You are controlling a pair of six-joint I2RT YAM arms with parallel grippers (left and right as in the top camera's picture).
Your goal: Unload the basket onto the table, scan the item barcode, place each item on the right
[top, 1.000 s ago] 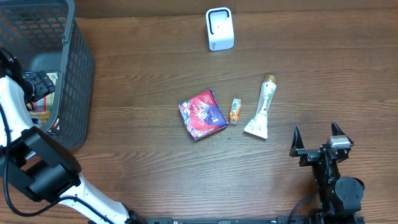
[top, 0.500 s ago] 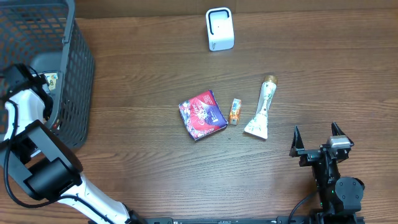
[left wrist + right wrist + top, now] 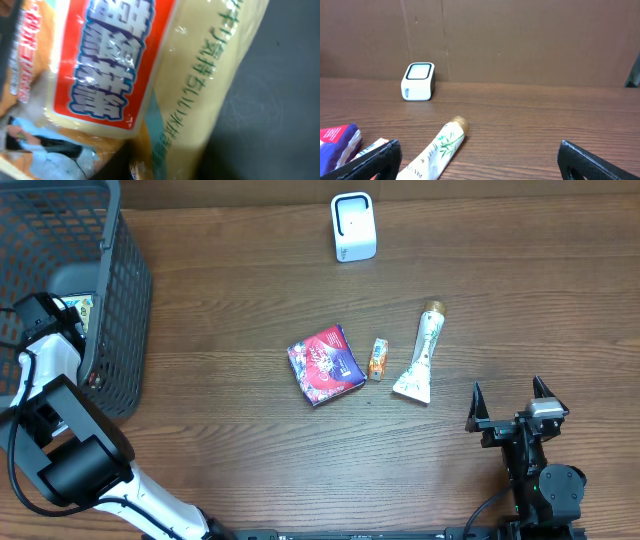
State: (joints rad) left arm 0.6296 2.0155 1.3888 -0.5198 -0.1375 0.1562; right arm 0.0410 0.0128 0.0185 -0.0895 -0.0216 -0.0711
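The left gripper was down inside the dark mesh basket at the left edge of the overhead view. Its jaws were partly open. A plastic-wrapped packet, red label with blue characters and tan side with green print, filled its wrist view. At lower right, the right gripper stood wide open, holding nothing. Beyond it lay a tube, a small orange box and a red-and-purple pouch, with the white scanner at top centre, well apart.
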